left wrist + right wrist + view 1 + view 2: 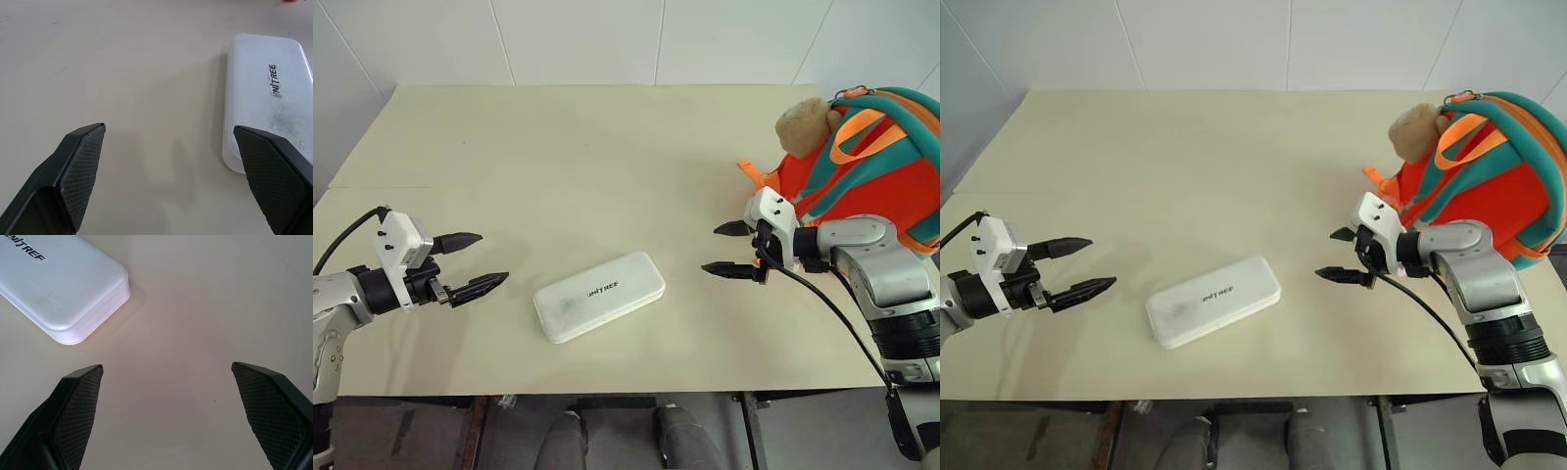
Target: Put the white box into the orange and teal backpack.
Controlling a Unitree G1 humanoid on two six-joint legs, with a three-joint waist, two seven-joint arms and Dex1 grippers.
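Pre-grasp step. White box (598,296) flat on counter (607,147) between left pincer (476,264) and right pincer (726,249), both wide open, empty. Orange and teal backpack (871,162) just behind right pincer. Next: probably close in on box ends.

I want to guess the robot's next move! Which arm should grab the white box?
Probably the right. Both the right gripper and left gripper are open, flanking the box without touching it, at similar distances. But the backpack sits just behind the right arm, so its carry would be shorter.
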